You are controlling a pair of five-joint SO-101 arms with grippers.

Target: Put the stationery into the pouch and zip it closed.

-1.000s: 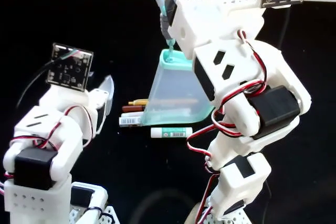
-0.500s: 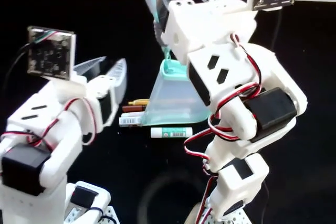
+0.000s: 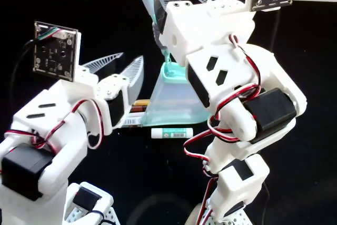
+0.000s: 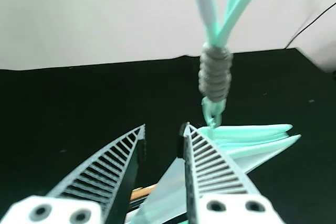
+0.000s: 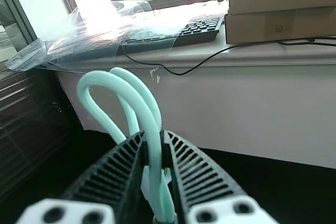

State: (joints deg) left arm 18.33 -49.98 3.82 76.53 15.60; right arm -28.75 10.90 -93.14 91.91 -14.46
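At the jaws of the right gripper (image 5: 153, 140), the main risk, as I judge it, is slip: they are closed tight on a smooth mint cord loop (image 5: 134, 103), and a thin round cord pinched between flat ribbed fingers could slide or twist out if the arm jerks, dropping the pouch (image 3: 174, 98) onto the stationery below. A second risk sits with the left gripper (image 4: 163, 132): its jaws stand only narrowly apart and hold nothing, their tips close to the pouch's mint top edge, so a careless push could set the hanging pouch swinging on the cord or fold its mouth shut instead of opening it. Below the right jaws the cord runs through a grey coiled wrap (image 4: 214, 77) to the top of the pouch, which hangs tent-like under it; whether its lower edge rests on the black table (image 3: 295, 51) cannot be told. The pens (image 3: 134, 111) lie flat by that lower edge, their far ends hidden behind it, and a white glue stick (image 3: 171, 133) lies just in front of the pouch, so none of the stationery looks to be inside yet
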